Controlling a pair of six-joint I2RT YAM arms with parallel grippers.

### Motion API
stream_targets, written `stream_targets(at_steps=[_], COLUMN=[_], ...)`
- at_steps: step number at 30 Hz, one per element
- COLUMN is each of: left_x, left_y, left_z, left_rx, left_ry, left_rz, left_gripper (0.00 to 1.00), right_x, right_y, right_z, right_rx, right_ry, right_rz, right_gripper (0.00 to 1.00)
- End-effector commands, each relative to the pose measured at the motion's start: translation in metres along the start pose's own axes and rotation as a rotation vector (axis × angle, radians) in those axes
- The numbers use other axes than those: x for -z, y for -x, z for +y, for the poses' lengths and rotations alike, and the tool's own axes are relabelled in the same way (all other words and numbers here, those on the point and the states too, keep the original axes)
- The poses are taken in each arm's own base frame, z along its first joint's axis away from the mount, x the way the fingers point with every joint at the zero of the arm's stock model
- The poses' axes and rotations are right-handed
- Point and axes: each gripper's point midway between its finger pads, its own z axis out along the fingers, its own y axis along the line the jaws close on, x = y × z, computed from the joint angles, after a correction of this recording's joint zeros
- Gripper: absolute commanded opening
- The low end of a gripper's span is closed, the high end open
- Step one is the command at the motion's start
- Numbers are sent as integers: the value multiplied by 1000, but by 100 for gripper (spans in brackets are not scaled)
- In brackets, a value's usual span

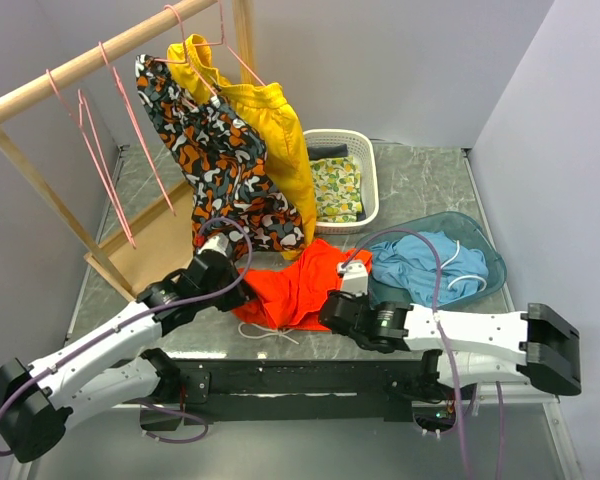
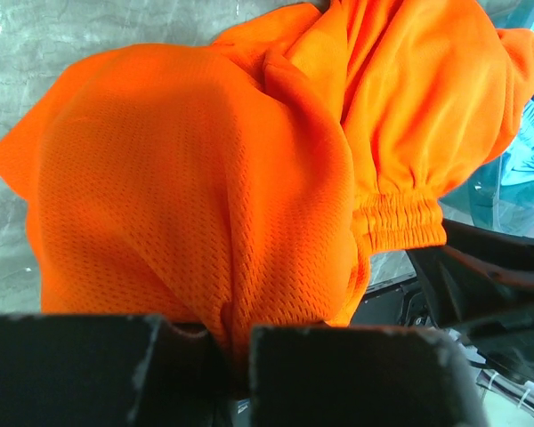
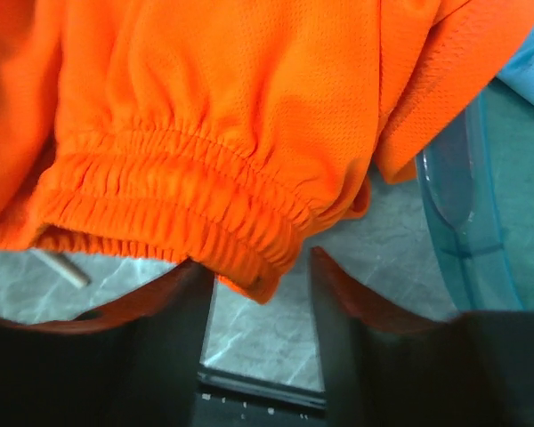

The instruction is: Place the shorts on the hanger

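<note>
The shorts (image 1: 295,285) lie bunched in an orange-red heap on the grey marbled surface (image 1: 420,190), near its front edge and between the two arms, not on any hanger. Their white cord (image 1: 270,335) trails out in front on the surface. At the far left, a wooden rail (image 1: 90,60) slants upward and carries bare pink wire hangers (image 1: 125,228). Further along it hang camouflage-patterned shorts (image 1: 220,160) and, behind them, yellow shorts (image 1: 270,130). The left fingers (image 2: 276,356) are clenched on a fold of the shorts at the heap's left side, and mesh fabric bulges up from between them. To the right, the right fingers (image 3: 329,302) stand apart at the heap's right edge. A corner of the gathered elastic waistband dips into the gap between them, bare surface shows below it, and they pinch nothing. Behind the heap, a white basket (image 1: 365,165) holds a patterned yellow-green cloth. At the far right, a clear blue-green tub (image 1: 490,260) holds a crumpled light blue garment (image 1: 420,265), and its rim sits just beside the shorts.
</note>
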Motion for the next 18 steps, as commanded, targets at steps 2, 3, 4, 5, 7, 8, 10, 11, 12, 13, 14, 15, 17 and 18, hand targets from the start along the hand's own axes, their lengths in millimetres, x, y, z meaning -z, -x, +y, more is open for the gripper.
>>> stream_targets(at_steps=[2,3,4,5,7,8,10,11,12,13,14,15,17,18], left_x=[11,12,12,12,9,8,5,4,4,7,7,10,18,24], left_y=[10,10,9,7,4,2,-2,0,-2,-1,2,-1,3,0], left_z=[-13,-12,-12,-10,-9,-7,-4,-2,-2,-3,-1,-4,-5,-12], left_rx=[-21,-26,-30,-39,-47,-53,-61,-49,-56,-53,-51,-64,-84,-109], left_ry=[-56,-56,-59,-55,-55,-50,-47,-30,-28,-33,-19,-26,-28,-49], left_rz=[-39,-39,-36,-28,-12,-6,3,-7,-9,-17,-45,-47,-87,-89], left_gripper=[3,4,5,6,9,16,23,29,32,44,53,59,74,77], right_x=[-9,-7,3,11,40,51,77,83,90,97,100,100,107,106], right_y=[19,25,43,55,95,113,154,164,176,195,202,203,219,220], right_z=[0,-3,-9,-13,-22,-25,-28,-27,-28,-30,-30,-24,-24,-21], right_rx=[-21,-19,-16,-12,-25,-32,-44,-52,-59,-61,-63,-57,-49,-38], right_ry=[-82,-109,-163,-193,-237,-245,-209,-185,-161,-146,-129,-86,-75,-76], right_rz=[-77,-88,-117,-140,-186,-221,-256,-255,-268,-292,-292,-266,-280,-272], right_gripper=[28,19,3,0,0,0,0,0,0,0,0,0,0,0])
